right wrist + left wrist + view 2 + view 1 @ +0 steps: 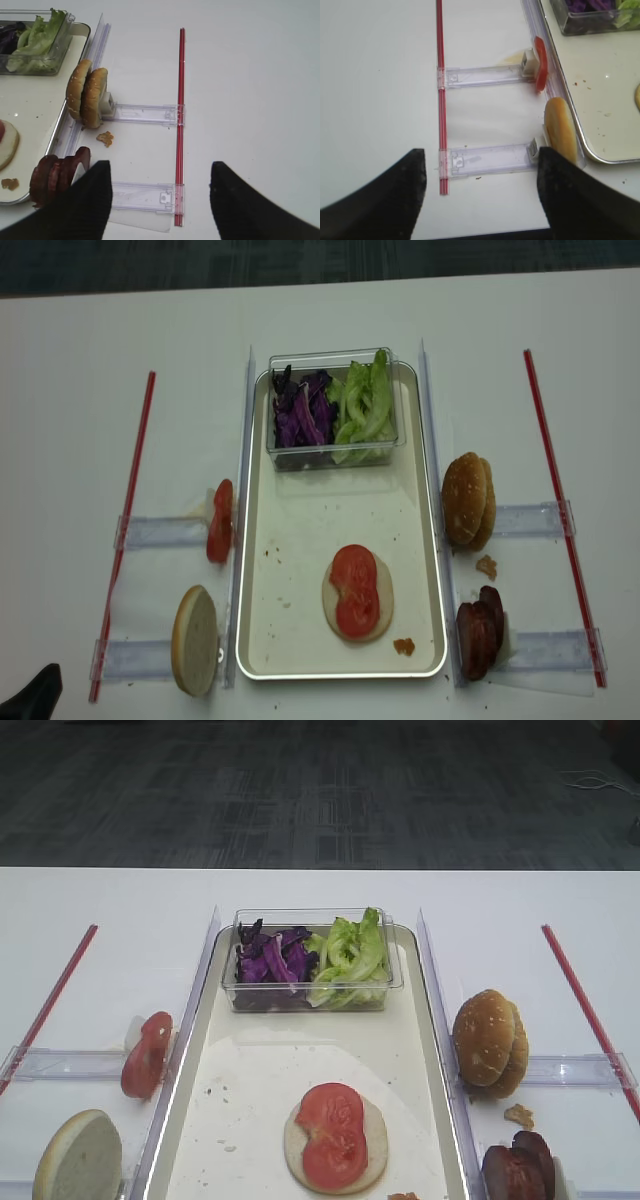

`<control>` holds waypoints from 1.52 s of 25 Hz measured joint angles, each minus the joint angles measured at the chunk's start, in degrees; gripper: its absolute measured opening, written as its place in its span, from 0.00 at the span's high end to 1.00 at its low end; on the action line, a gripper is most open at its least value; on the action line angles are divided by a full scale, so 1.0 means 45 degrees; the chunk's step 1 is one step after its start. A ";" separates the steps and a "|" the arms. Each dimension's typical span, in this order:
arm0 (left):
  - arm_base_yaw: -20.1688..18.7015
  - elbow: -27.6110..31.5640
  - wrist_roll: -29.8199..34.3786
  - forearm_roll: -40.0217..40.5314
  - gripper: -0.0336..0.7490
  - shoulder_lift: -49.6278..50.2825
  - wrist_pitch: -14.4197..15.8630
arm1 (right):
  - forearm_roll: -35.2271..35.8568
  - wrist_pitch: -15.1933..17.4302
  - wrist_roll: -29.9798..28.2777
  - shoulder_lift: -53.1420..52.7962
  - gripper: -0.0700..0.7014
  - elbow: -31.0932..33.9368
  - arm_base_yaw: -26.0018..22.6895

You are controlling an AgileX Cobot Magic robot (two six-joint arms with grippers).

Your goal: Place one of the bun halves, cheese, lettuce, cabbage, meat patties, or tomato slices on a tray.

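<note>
White table (110, 910) carrying the tray (300, 640) at mid-width, with dark carpet beyond its far edge. Overhead views: a bun half (385, 612) topped by two tomato slices (355, 590) lies near the tray's near end; a clear tub (330, 455) of cabbage (297, 415) and lettuce (362, 405) sits at the far end. Wrist views alone show both grippers: left gripper (480, 192) and right gripper (160, 197), jaws spread wide, holding nothing. The right wrist view shows upright bun halves (87, 97) and meat patties (55, 175) outside the tray's right rim.
</note>
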 joint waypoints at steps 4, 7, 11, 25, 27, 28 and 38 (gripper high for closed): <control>0.0000 0.0000 0.0019 0.0024 0.39 -0.0665 0.0027 | 0.0000 0.0000 0.0000 0.0000 0.29 0.0000 0.0000; 0.0000 0.0000 0.0019 0.0024 0.39 -0.0766 0.0059 | 0.0000 0.0000 0.0000 0.0000 0.29 0.0000 0.0000; 0.0000 0.0000 0.0019 0.0043 0.39 -0.0766 0.0059 | 0.0000 0.0000 0.0000 0.0000 0.29 0.0000 0.0000; 0.0000 0.0000 -0.0008 0.0296 0.39 -0.1037 0.0108 | 0.0000 0.0000 0.0023 0.0000 0.29 0.0000 0.0000; 0.0000 0.0000 -0.0008 0.0323 0.39 -0.1037 0.0108 | 0.0000 0.0000 0.0023 0.0000 0.29 0.0000 0.0000; 0.0000 0.0000 -0.0008 0.0323 0.39 -0.1037 0.0108 | 0.0000 0.0000 0.0023 0.0000 0.29 0.0000 0.0000; 0.0000 0.0000 0.0066 0.0323 0.39 -0.1037 0.0108 | 0.0000 0.0000 0.0023 0.0000 0.29 0.0000 0.0000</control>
